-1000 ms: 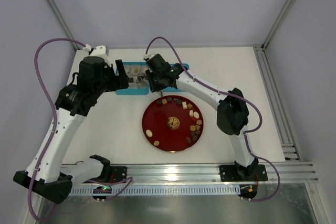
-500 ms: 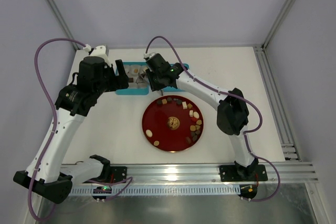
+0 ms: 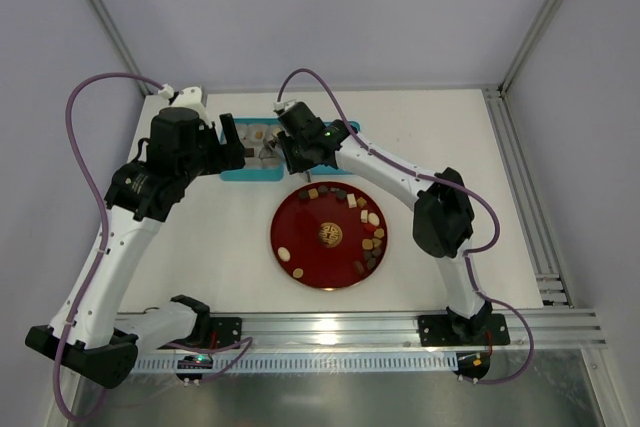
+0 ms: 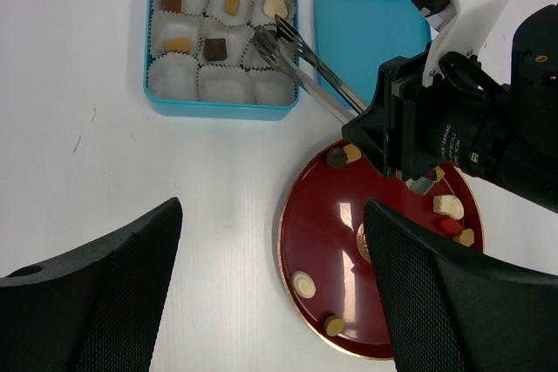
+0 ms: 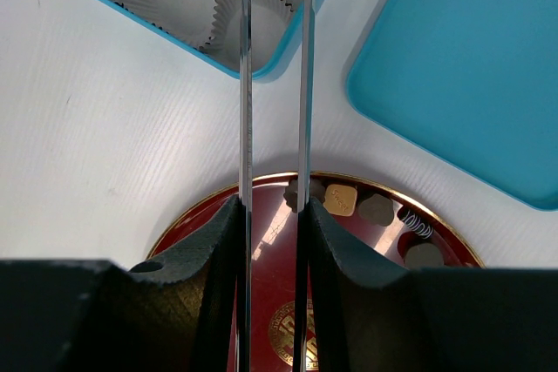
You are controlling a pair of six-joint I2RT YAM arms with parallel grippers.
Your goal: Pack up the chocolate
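Observation:
Several pieces of chocolate (image 3: 373, 218) lie around the red plate (image 3: 305, 227); five more (image 4: 215, 49) sit in paper cups of the teal box (image 4: 218, 109). My right gripper (image 5: 270, 215) is shut on metal tongs (image 5: 245, 84). The tongs (image 4: 305, 67) reach from above the plate's far edge to the box's right column of cups. I see nothing between their tips. My left gripper (image 4: 272, 206) hangs open above the table by the box's left end, holding nothing.
The box's teal lid (image 4: 370, 32) lies flat just right of the box, behind the plate. The right arm crosses over the lid and the plate's far right side. Metal frame rails run along the table's right and near edges.

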